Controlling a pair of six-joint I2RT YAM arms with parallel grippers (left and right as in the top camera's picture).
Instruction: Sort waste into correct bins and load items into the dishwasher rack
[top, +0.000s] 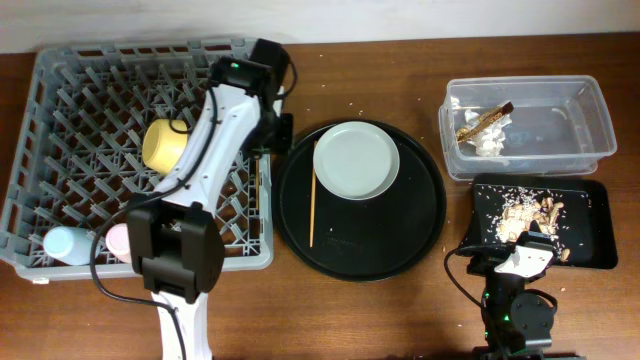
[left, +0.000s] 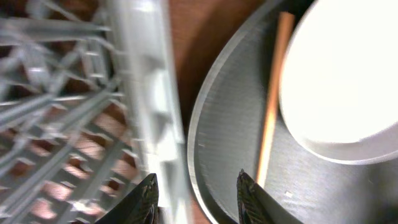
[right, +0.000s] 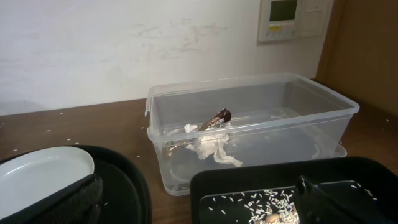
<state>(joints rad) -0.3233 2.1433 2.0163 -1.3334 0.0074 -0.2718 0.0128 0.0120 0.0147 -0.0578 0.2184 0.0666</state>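
The grey dishwasher rack (top: 60, 120) holds the yellow bowl (top: 163, 144), the light-blue cup (top: 62, 243) and the pink cup (top: 118, 238). The pale grey plate (top: 356, 160) and one chopstick (top: 312, 205) lie on the round black tray (top: 420, 230). My left gripper (top: 271, 138) is open and empty. In the left wrist view its jaws (left: 196, 190) straddle the rack wall (left: 149, 93) and the tray rim, left of the chopstick (left: 273, 93) and plate (left: 342, 81). My right gripper (right: 199, 205) is open and empty, raised by the black rectangular tray (right: 249, 180).
The clear tub (top: 590, 110) holds white tissue (top: 487, 140) and the wrapper strip (top: 485, 117). The shallow black tray (top: 595, 200) holds food scraps (top: 530, 212). Crumbs dot the brown table. The left arm crosses above the rack's right half.
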